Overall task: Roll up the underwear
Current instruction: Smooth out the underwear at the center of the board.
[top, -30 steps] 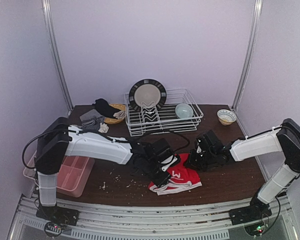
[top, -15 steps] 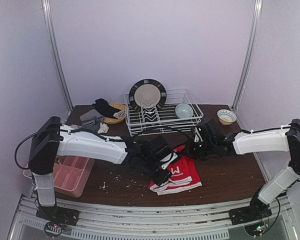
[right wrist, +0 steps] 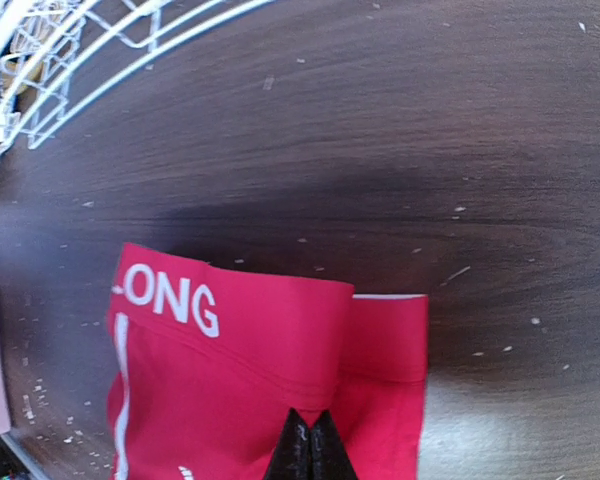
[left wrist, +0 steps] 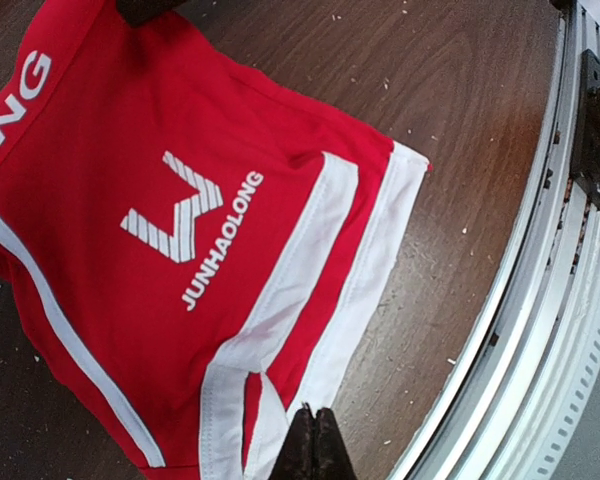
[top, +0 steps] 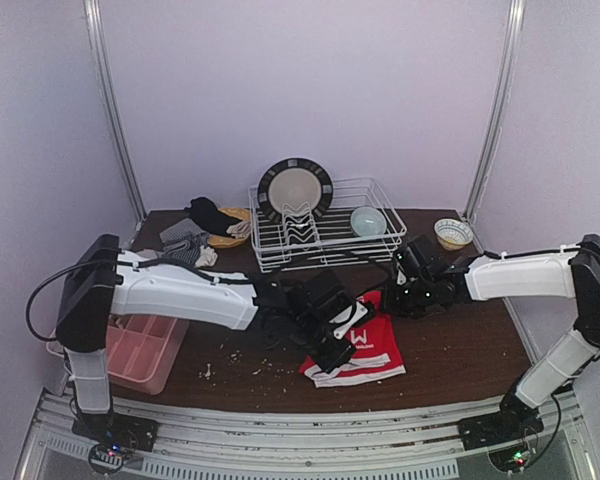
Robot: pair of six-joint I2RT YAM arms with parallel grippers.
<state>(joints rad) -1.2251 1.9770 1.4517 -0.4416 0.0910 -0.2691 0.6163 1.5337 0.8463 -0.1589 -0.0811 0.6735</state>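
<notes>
Though near underwear (top: 365,350), rack (top: 280,255) with plate (top: 295,190), bowl (top: 368,221).

Soft, even light fills the cell; in the right wrist view a dark shadow spreads over the table (right wrist: 280,200) beyond the red underwear (right wrist: 240,380); top view slightly soft

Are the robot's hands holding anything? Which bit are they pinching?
Both hold the red underwear. The left fingers pinch its white-trimmed leg edge; the right fingers pinch the red cloth near the waistband.
</notes>
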